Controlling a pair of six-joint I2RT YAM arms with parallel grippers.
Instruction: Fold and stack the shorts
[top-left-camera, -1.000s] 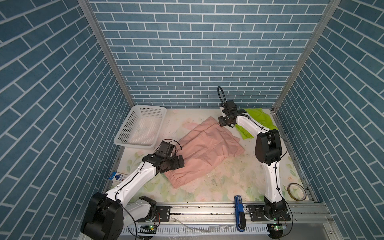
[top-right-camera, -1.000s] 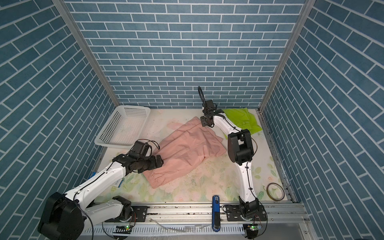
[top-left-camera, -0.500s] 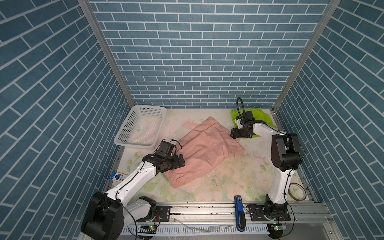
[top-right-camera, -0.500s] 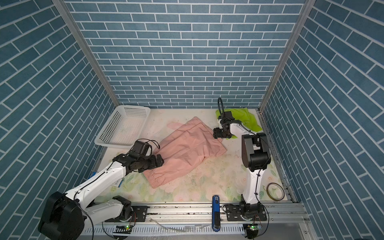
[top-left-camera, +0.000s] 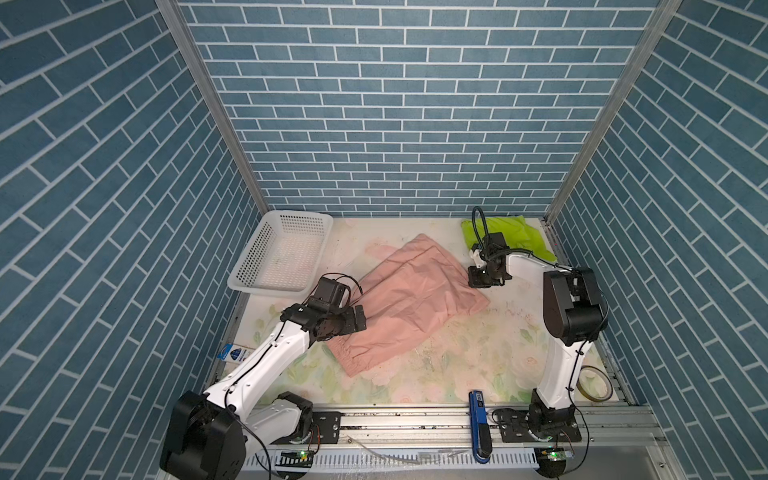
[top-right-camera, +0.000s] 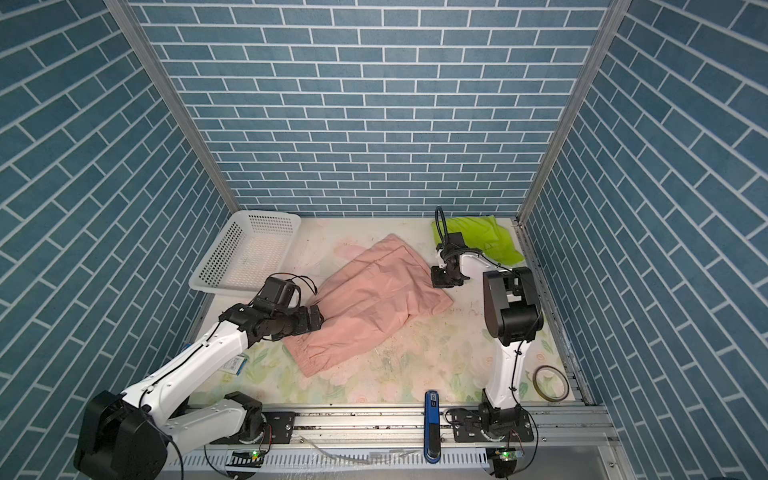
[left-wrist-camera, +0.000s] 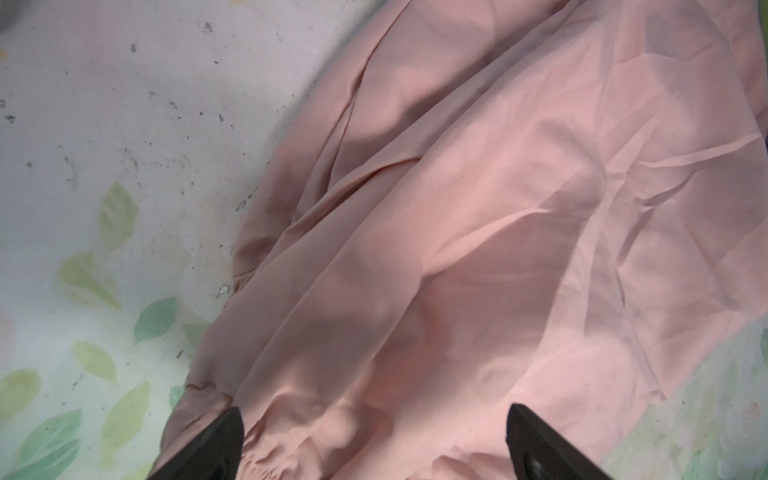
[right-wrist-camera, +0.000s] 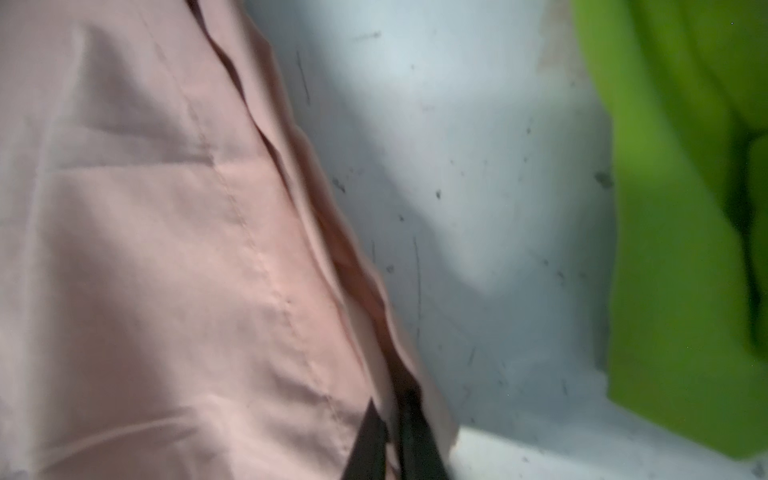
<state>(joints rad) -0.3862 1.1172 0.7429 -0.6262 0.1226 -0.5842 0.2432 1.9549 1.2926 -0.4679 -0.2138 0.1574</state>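
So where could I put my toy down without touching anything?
The big bare patch of mat in front, between the pink shorts and the metal rail. Also the back strip between basket and green shorts. The middle is crowded: pink shorts, left gripper, right gripper.

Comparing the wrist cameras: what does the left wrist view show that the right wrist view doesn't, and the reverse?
Only left wrist: the open left gripper over the gathered waistband of the pink shorts, and green leaf print on the mat.
Only right wrist: the green shorts, and the right gripper shut on the hemmed edge of the pink shorts.
Both: the pink shorts lying on the scuffed mat.
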